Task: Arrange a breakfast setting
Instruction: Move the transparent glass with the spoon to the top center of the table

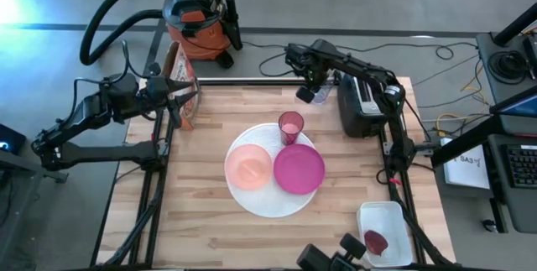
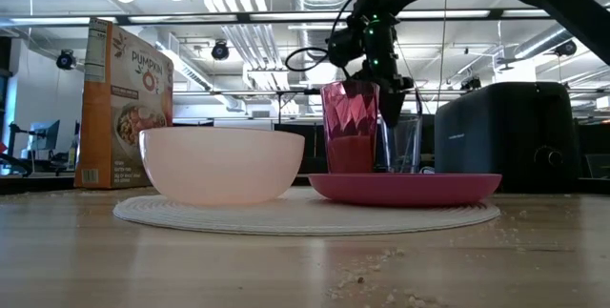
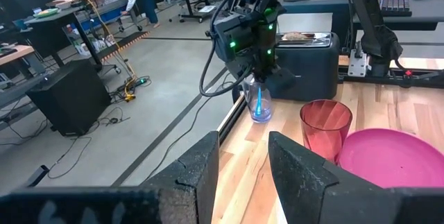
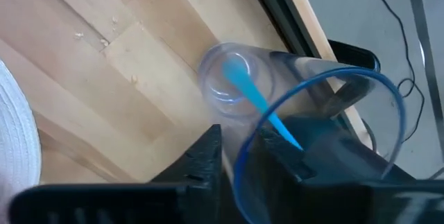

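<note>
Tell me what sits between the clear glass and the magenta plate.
The translucent pink cup stands between them on the white plate's back rim, seen in the high view. The right claw grips the clear glass; the magenta plate lies nearer.

The right arm reaches to the table's far edge, its right gripper (image 1: 309,93) pointing down, fingers closed on something between them. The left gripper (image 1: 191,99) waits with fingers (image 3: 201,172) parted.

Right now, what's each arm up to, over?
Right tool at the table's far edge, gripping the rim of the clear glass with the spoon inside. Left tool open, idle by the cereal box. Toaster close beside the glass.
</note>
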